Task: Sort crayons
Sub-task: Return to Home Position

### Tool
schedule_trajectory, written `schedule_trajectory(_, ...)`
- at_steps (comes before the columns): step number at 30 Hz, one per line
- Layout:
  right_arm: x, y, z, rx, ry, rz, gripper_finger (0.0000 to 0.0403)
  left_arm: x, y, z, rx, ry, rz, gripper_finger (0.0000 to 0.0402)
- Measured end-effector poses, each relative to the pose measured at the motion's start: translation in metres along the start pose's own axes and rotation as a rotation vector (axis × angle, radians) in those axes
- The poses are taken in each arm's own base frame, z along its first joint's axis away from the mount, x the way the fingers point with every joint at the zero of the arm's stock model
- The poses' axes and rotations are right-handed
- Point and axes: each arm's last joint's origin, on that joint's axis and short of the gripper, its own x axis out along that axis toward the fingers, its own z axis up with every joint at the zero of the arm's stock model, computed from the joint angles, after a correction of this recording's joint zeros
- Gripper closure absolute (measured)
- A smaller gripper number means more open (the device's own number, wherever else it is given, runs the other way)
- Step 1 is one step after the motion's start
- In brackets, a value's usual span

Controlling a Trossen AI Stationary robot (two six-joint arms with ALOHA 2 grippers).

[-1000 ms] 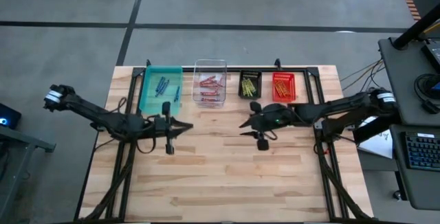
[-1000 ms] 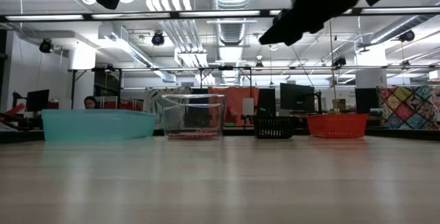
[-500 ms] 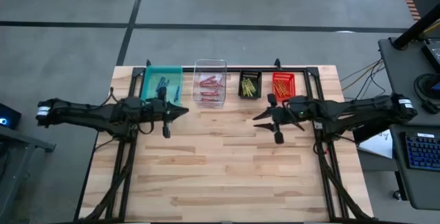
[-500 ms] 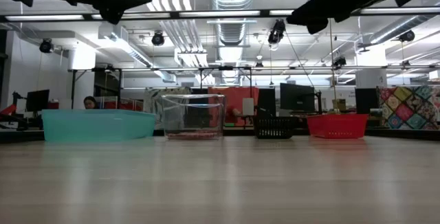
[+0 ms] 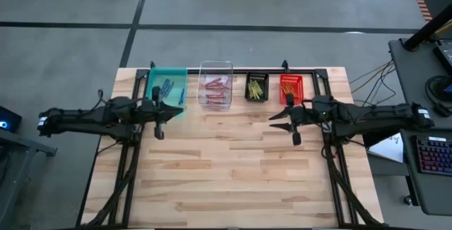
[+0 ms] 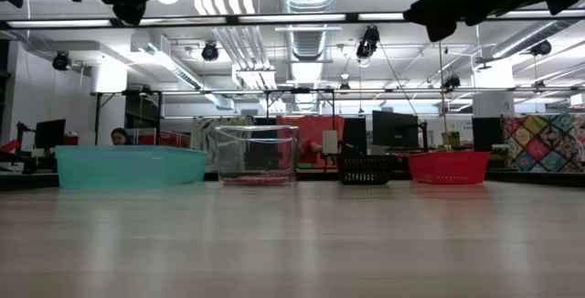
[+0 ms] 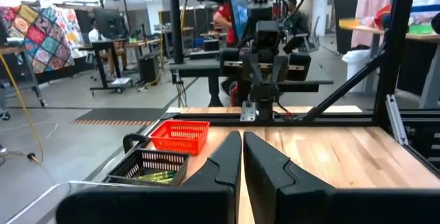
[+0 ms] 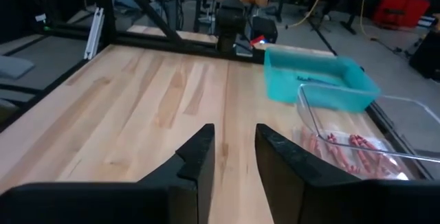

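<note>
Left gripper (image 5: 173,110) hangs over the left half of the table (image 5: 233,173), just on the near side of the teal bin (image 5: 152,82). The right gripper (image 5: 275,122) faces it from the right half, near the red bin (image 5: 291,76), and the two are well apart. Four bins line the far edge. Blue crayons (image 5: 167,87) lie in the teal one, red crayons (image 5: 216,85) in the clear bin (image 5: 215,68), and orange crayons (image 5: 289,90) in the red one, with the black bin (image 5: 257,75) between the clear and red ones. I see no crayon on the bare boards.

From table height both arms are only dark shapes high above the row of bins, touching nothing.

Past the left arm's fingers, which are all but closed on nothing, yellow-green crayons (image 7: 157,176) show in the black bin.

The right arm's fingers stand a narrow gap apart, also empty, with the clear and teal bins beyond them.

My guess is the sorting is finished and the step in hand is the return to rest. Next, each arm only has to fold toward its own side edge, keeping high enough to miss the bin rims.
</note>
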Motion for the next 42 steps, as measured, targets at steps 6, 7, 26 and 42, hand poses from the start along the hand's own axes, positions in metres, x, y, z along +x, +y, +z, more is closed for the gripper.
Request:
schedule_trajectory(6,-0.006,0.001,0.002,-0.011,-0.028,-0.003,0.0313,-0.013,0.001,-0.016,-0.005,-0.023,0.002,0.0402)
schedule_trajectory(7,-0.006,0.001,0.002,-0.013,-0.028,-0.001,0.0314,-0.014,0.001,-0.02,-0.014,-0.031,0.003,0.0402)
schedule_trajectory(26,-0.024,0.002,0.002,-0.046,-0.061,-0.019,0.033,-0.031,0.0,-0.056,-0.085,-0.101,0.006,0.0402)
schedule_trajectory(42,-0.065,0.011,-0.007,-0.06,-0.204,-0.043,0.0335,-0.036,-0.001,-0.086,-0.169,-0.138,0.002,0.0401)
